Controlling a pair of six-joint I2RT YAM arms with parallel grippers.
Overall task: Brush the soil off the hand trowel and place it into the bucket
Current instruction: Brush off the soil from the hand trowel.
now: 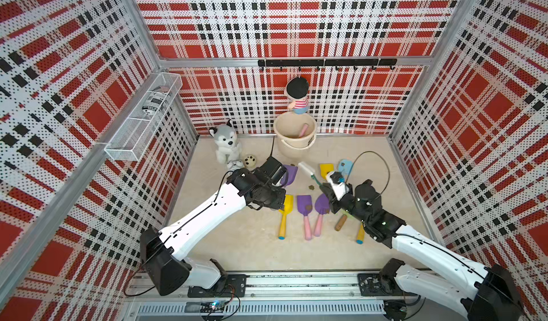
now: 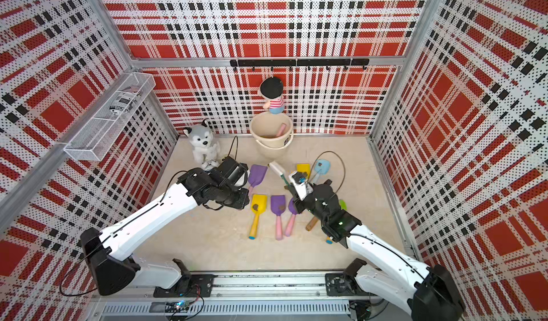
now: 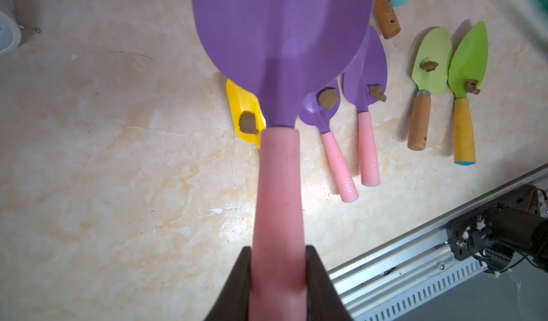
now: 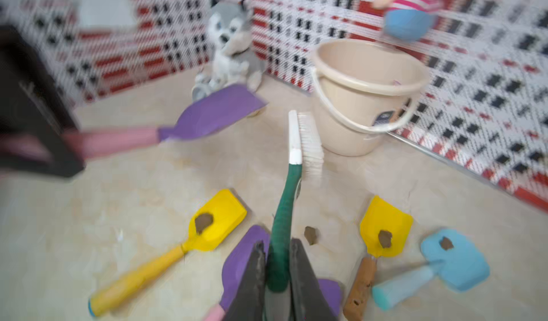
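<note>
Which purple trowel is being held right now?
The purple trowel clamped by its pink handle in the left gripper, above the table. The other two purple trowels lie flat, each with a soil lump.

We find the beige marbled surface (image 1: 237, 245) bare on the near side of the row of small plastic trowels (image 1: 303, 202). The round cream-beige plastic bucket (image 1: 292, 153) stands at the plaid back wall (image 1: 355, 112), mouth open, though a pink handle (image 1: 304, 129) leans inside and a striped-shirt doll (image 1: 298, 98) hangs just over its far rim (crowding approach from above). A grey husky plush toy (image 1: 225, 143) sits near it on the left arm's (image 1: 204, 215) side.
</note>
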